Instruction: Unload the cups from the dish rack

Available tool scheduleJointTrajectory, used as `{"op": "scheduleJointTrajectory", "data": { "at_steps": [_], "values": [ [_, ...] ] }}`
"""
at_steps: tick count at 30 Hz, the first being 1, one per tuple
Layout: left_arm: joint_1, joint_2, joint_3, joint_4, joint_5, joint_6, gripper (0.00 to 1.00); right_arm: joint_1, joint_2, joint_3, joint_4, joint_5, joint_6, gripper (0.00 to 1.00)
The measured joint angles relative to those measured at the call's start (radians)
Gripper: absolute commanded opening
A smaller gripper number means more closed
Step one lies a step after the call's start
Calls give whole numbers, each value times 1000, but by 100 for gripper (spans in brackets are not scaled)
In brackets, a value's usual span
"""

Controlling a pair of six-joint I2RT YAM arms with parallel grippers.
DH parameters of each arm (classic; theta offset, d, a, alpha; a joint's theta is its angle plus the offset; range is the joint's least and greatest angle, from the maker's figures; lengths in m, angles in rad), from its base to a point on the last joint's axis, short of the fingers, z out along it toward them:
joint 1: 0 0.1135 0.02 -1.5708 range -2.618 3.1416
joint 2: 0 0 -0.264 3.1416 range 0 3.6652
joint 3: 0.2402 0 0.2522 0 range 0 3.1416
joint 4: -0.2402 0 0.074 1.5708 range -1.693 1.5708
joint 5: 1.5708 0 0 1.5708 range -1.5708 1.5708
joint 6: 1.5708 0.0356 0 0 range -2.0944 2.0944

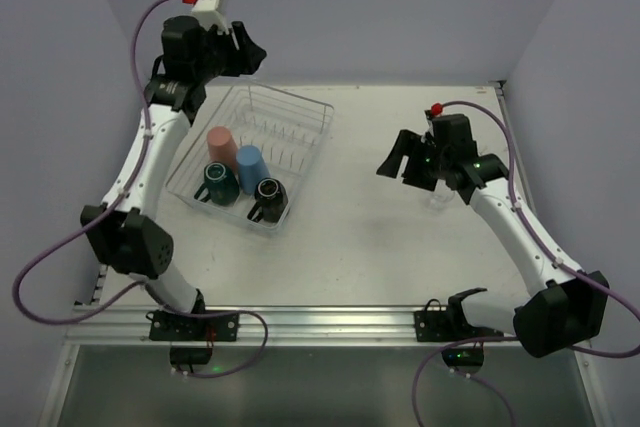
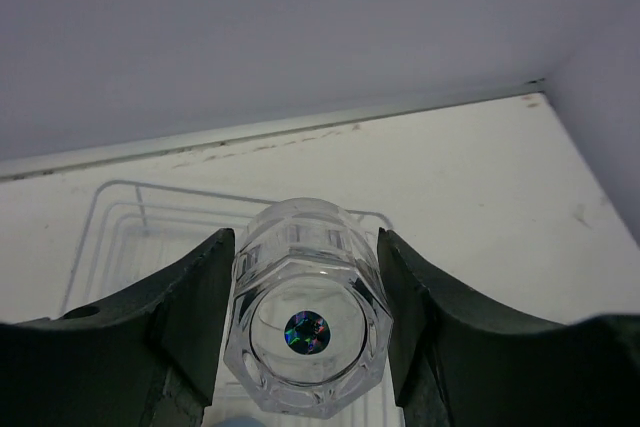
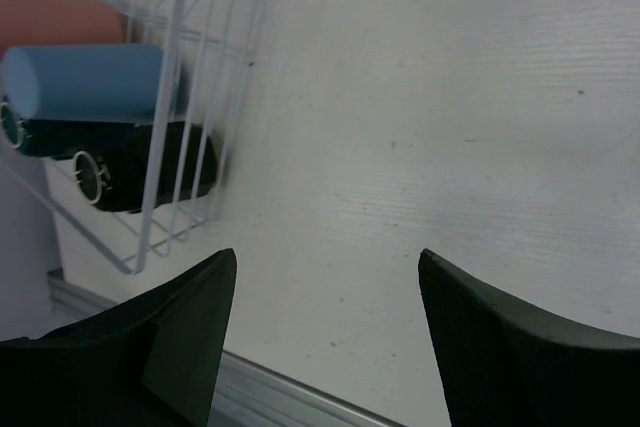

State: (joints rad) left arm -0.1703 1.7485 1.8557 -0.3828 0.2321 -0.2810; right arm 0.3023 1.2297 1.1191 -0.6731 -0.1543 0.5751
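Clamps a small clear glass point(image 2: 308, 332) in the left tool point(image 2: 305, 247), raised, seemingly over the far end of the dish rack point(image 1: 325, 117), near the back wall point(image 1: 400, 7). Risks a slip on smooth faceted sides, or a knock on the rack rim if lowered straight. Leaves salmon tumbler point(image 1: 221, 142), light-blue tumbler point(image 1: 250, 165), teal mug point(image 1: 218, 185) and black mug point(image 1: 268, 197) in the rack's near end. Offers open bench point(image 1: 360, 217) rightward. Shows the right tool point(image 1: 400, 167) spread wide, empty, over that bench.
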Motion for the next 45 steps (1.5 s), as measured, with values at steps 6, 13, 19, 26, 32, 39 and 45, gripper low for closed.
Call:
{"op": "scheduleJointTrajectory", "data": {
  "at_steps": [6, 13, 19, 26, 32, 39, 45],
  "values": [
    [-1, -319, -402, 304, 259, -142, 0, 0, -23, -46, 174, -248, 133, 75],
    [-9, -435, -874, 761, 539, -409, 0, 0, -35, -215, 626, -562, 442, 72],
    [-64, -477, -1049, 1043, 654, -540, 0, 10, 23, -321, 986, -684, 716, 69],
    [-169, -520, -1066, 1201, 692, -566, 0, 56, 117, -377, 1391, -733, 1010, 68],
    [-184, -492, -1069, 1236, 693, -575, 0, 97, 206, -382, 1668, -745, 1204, 67],
    [-188, -480, -1069, 1245, 692, -576, 0, 115, 226, -375, 1809, -755, 1299, 64],
    [-224, -447, -1069, 1278, 692, -600, 0, 157, 313, -309, 1871, -755, 1357, 53]
  ]
}}
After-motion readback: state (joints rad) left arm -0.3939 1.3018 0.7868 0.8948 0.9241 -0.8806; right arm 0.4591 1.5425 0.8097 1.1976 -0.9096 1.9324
